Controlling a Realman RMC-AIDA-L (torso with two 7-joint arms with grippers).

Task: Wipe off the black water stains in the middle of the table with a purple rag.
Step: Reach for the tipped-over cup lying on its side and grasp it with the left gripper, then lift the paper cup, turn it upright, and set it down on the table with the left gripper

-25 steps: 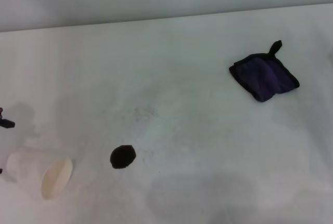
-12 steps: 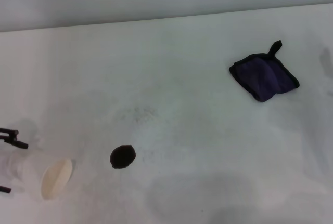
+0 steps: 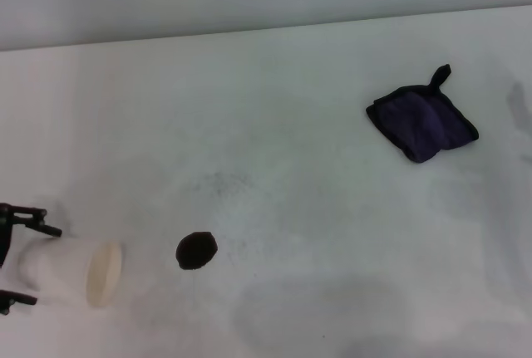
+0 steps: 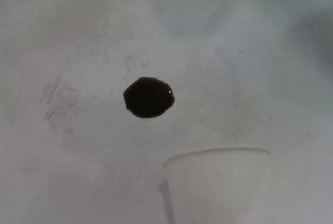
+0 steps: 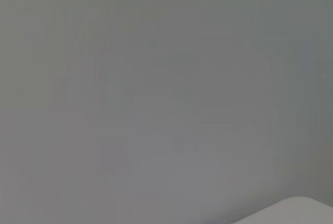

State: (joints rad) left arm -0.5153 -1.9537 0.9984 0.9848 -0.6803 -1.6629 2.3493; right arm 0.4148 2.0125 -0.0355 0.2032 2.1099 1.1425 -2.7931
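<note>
Four items are on record, listed largest first.

1. The table (image 3: 316, 208): a broad white matte top with faint grey scuffs. A speckled grey smudge (image 3: 223, 182) lies near its middle; it is not the target.

2. The purple rag (image 3: 421, 121): folded, dark purple with black edging, lying flat at the far right, its short black loop pointing toward the far edge. Nothing touches it. It sits well apart from the blot, so it has yet to be picked up, and wiping has not begun. Its position on the right suggests the right arm is the natural one to fetch it.

3. A white paper cup (image 3: 71, 271): lying on its side at the near left, open mouth facing right toward the blot. The left gripper (image 3: 8, 254) brackets its closed end, one dark finger on the far side and one on the near side, but not gripping the cup. In the left wrist view the cup's rim (image 4: 217, 154) sits just beside the blot without touching it. The tipped posture with the mouth toward the blot suggests the cup is the source of the liquid.

4. The black water stains (image 3: 196, 250): one small roundish black blot, near left of centre, glossy in the left wrist view (image 4: 149, 97) and so judged wet.

The right gripper is not visible; its wrist camera shows only blank grey.
</note>
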